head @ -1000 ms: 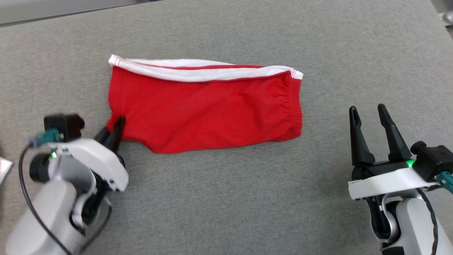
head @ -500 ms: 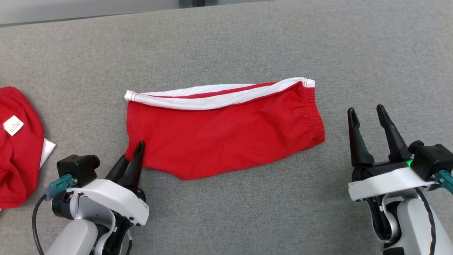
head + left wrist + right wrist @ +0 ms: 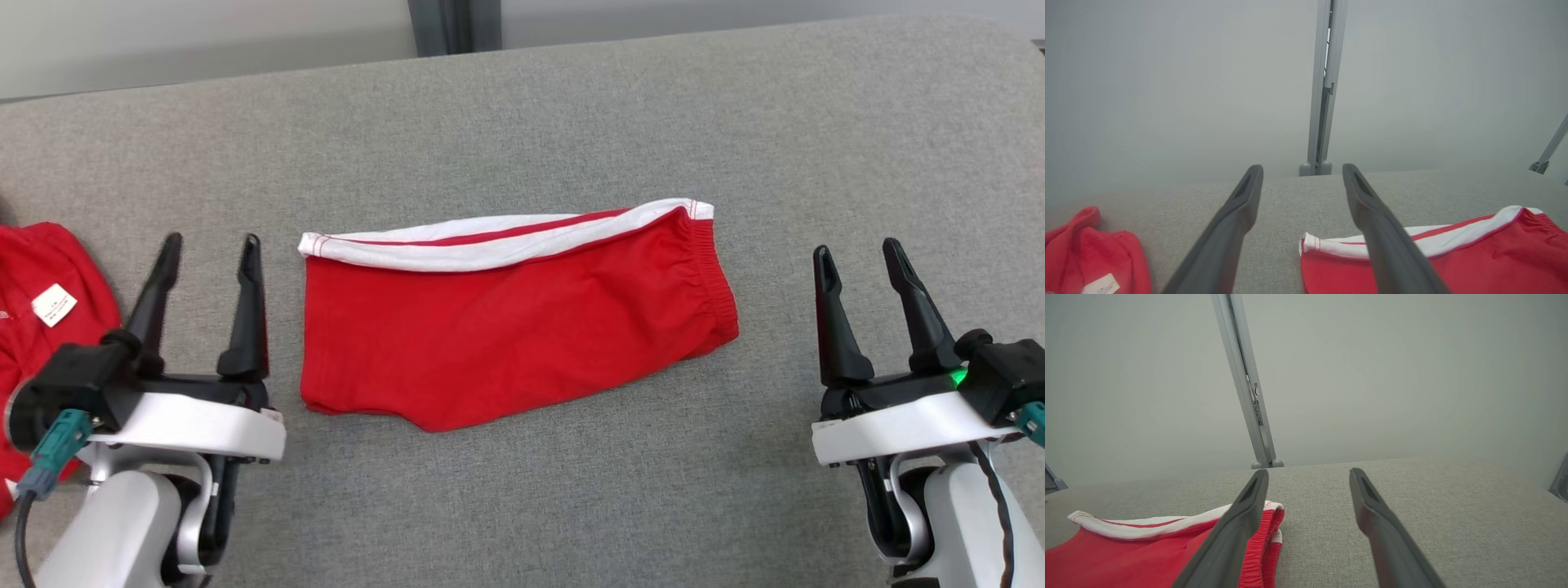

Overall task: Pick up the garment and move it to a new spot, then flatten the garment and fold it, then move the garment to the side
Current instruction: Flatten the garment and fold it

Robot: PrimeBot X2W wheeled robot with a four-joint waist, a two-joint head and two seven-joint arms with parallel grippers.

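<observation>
Left gripper (image 3: 212, 238) and right gripper (image 3: 856, 246) are hovering open, well apart.
Each is spreading its two dark fingers (image 3: 246, 302) wide, tips pointing forward, pale forearms (image 3: 114, 531) rising from the lower corners.

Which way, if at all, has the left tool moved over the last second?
Yes. The left tool has left the red garment's near left corner and drawn off to its left, open and clear of the cloth.
</observation>
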